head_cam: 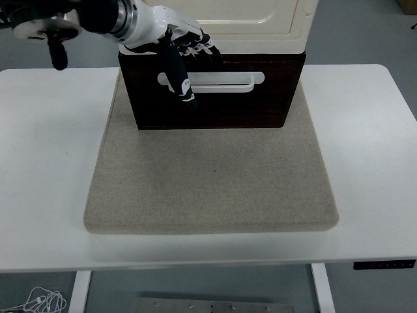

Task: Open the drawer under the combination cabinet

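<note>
1. Drawer, dark brown, sits at 12 o'clock on the mat, under the cream cabinet. Front face looks flush with the body, so I judge it shut.
2. Handle, white bar, runs across the upper drawer front, roughly centred.
3. Left hand comes in from 10 o'clock, black fingers with a white back, at the drawer's upper left.
4. Fingers are partly curled along the drawer's top edge, above the handle's left part. Thumb points down across the left end of the handle.
5. Grasp: not closed on anything that I can see. Thumb overlaps the handle, but contact or hooking behind the bar cannot be told from this view.
6. Right hand is not in view.
7. Step, as judged: reaching and lining up on the handle; pull not yet begun.
8. Next move calls for getting fingers behind the bar, closing thumb against them, then pulling straight toward 6 o'clock over the mat.
9. Risk, as judged: grip is off-centre at the left end, so the pull may skew the drawer or drag the whole cabinet along the mat.
10. Table, white, bears the mat; nothing else on it near the drawer.
</note>
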Robot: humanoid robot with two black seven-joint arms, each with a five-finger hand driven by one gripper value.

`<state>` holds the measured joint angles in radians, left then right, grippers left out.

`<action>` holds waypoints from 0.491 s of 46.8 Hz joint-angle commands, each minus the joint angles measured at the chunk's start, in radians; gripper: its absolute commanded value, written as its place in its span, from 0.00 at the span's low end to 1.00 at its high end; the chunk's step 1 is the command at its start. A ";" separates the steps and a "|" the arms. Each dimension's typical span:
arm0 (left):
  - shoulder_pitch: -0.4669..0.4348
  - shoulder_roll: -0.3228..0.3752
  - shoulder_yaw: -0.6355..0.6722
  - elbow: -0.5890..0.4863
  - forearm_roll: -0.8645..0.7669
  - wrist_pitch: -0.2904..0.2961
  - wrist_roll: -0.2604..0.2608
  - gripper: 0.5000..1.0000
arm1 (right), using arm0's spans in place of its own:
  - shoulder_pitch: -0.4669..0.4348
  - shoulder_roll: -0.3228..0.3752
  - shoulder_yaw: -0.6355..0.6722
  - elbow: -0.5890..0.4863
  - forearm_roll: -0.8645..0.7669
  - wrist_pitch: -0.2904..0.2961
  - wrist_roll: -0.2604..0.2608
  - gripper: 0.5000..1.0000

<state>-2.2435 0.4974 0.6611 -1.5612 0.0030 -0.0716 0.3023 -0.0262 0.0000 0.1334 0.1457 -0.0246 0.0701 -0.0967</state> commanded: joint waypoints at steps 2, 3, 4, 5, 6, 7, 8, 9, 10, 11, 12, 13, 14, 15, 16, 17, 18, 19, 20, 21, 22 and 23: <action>0.012 -0.025 0.000 0.013 -0.003 0.003 0.000 1.00 | 0.000 0.000 0.000 0.000 0.000 -0.001 0.000 0.86; 0.013 -0.028 0.000 0.015 -0.003 0.003 0.000 1.00 | 0.000 0.000 0.000 0.000 0.000 0.000 0.000 0.86; 0.015 -0.030 0.000 0.018 -0.003 0.004 0.000 1.00 | 0.000 0.000 0.000 0.000 0.000 0.000 0.000 0.85; 0.016 -0.033 0.000 0.023 -0.003 0.006 0.000 1.00 | 0.000 0.000 0.000 0.000 0.000 -0.001 0.000 0.85; 0.016 -0.034 0.000 0.030 -0.003 0.009 0.000 1.00 | 0.000 0.000 0.000 0.000 0.000 0.000 0.000 0.85; 0.016 -0.037 0.000 0.038 -0.003 0.010 0.000 1.00 | 0.000 0.000 0.000 0.000 0.000 -0.001 0.000 0.85; 0.019 -0.043 0.000 0.047 -0.003 0.012 0.000 1.00 | 0.000 0.000 0.000 0.000 0.000 -0.001 0.000 0.85; 0.024 -0.052 -0.001 0.055 -0.003 0.012 0.000 1.00 | 0.000 0.000 0.000 0.000 0.000 -0.001 0.000 0.85; 0.028 -0.060 -0.001 0.061 -0.003 0.013 0.000 1.00 | 0.000 0.000 0.000 0.000 0.000 -0.001 0.000 0.85; 0.033 -0.066 -0.003 0.067 -0.005 0.013 0.000 1.00 | 0.000 0.000 0.000 0.000 0.000 -0.001 0.000 0.85; 0.036 -0.072 -0.003 0.072 -0.005 0.013 0.000 1.00 | 0.000 0.000 0.000 0.000 0.000 0.000 0.000 0.86; 0.039 -0.076 -0.003 0.076 -0.005 0.013 0.000 1.00 | 0.000 0.000 0.000 0.000 0.000 0.000 0.000 0.85; 0.041 -0.077 -0.003 0.079 -0.005 0.013 0.000 1.00 | 0.000 0.000 0.000 0.000 0.000 0.000 0.000 0.85; 0.045 -0.080 -0.003 0.082 -0.005 0.013 0.000 1.00 | 0.000 0.000 0.000 0.000 0.000 0.000 0.000 0.85; 0.048 -0.082 -0.003 0.085 -0.005 0.013 0.000 1.00 | 0.000 0.000 0.000 0.000 0.000 0.000 0.000 0.86; 0.053 -0.085 -0.003 0.090 -0.005 0.013 0.000 1.00 | 0.000 0.000 0.000 0.000 0.000 0.000 0.000 0.85; 0.058 -0.089 -0.003 0.096 -0.005 0.013 0.000 1.00 | 0.000 0.000 0.000 0.000 0.000 0.000 0.000 0.85; 0.062 -0.099 -0.005 0.104 -0.005 0.013 0.000 1.00 | 0.000 0.000 0.000 0.000 0.000 -0.001 0.000 0.85; 0.068 -0.106 -0.006 0.113 -0.005 0.013 0.000 1.00 | 0.000 0.000 0.000 0.000 0.000 -0.001 0.000 0.86; 0.073 -0.114 -0.008 0.121 -0.005 0.013 0.000 1.00 | 0.000 0.000 0.000 0.000 0.000 -0.001 0.000 0.85; 0.077 -0.120 -0.009 0.128 -0.005 0.013 0.000 1.00 | 0.000 0.000 0.000 0.000 0.000 -0.001 0.000 0.85; 0.081 -0.126 -0.009 0.135 -0.005 0.012 0.000 1.00 | 0.000 0.000 0.000 0.000 0.000 0.000 0.000 0.85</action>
<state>-2.1749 0.3903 0.6550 -1.4478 -0.0016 -0.0582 0.3022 -0.0259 0.0000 0.1335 0.1457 -0.0246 0.0700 -0.0966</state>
